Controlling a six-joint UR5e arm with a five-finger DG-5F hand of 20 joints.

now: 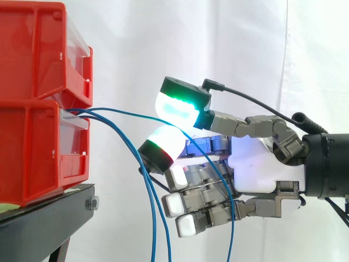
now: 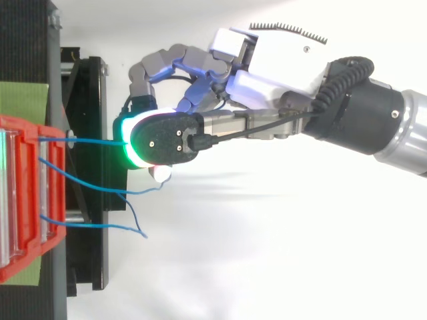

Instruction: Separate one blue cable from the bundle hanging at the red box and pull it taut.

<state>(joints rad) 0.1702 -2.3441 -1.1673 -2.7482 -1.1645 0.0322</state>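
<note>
You will find the hand [image 1: 262,169] entering from the right edge of the side view, level with the lower of the two stacked red bins [image 1: 32,153] at the left of the frame. The bins rest on a black stand [image 1: 43,224] in the lower left corner, with the white curtain [image 1: 229,38] behind. The fingers [image 1: 180,106] are closed: two glowing pads, one green above and one red-rimmed below, meet at centre frame and grasp one blue cable [image 2: 87,140]; the rest reach forward below the pads. In the top view you can see that cable run in a nearly straight line from the front of the lower bin at the left edge to the green pad. The contact point itself is hidden between the pads, so the pinch appears firm but you cannot confirm it. The other blue cables [image 1: 154,229] hang slack from the same bin, drooping to the bottom centre of the side view.
</note>
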